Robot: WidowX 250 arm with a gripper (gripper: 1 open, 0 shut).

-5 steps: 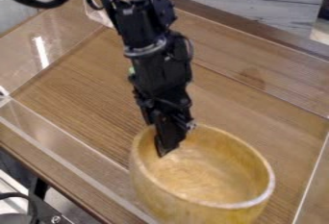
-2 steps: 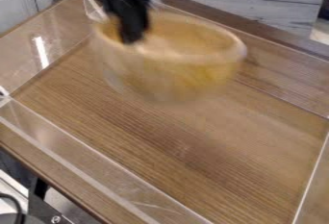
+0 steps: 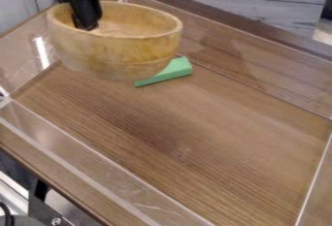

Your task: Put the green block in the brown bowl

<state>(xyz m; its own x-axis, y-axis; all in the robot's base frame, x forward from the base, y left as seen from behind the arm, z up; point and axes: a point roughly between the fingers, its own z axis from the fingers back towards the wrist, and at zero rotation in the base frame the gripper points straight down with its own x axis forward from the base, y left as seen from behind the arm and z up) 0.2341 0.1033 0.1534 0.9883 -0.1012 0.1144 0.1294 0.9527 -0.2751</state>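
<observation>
While the black robot gripper (image 3: 85,18) hangs at the upper left of the camera view, its fingers are clamped over the far-left rim of the large round light-brown wooden bowl (image 3: 130,38), one side inside the bowl and the other outside, so the claw is clenched on the bowl's wall. That bowl looks tilted and raised off the surface, its underside showing toward the lower left. Just beside the bowl's lower right edge lies the small bright green rectangular block (image 3: 168,72), flat on the brown wood-grain tabletop (image 3: 195,143), with its upper left end tucked under or against the bowl; whether they touch cannot be told. The green piece is outside the bowl, not in it. Clear plastic walls (image 3: 33,94) ring the wooden surface along its left and near edges.
</observation>
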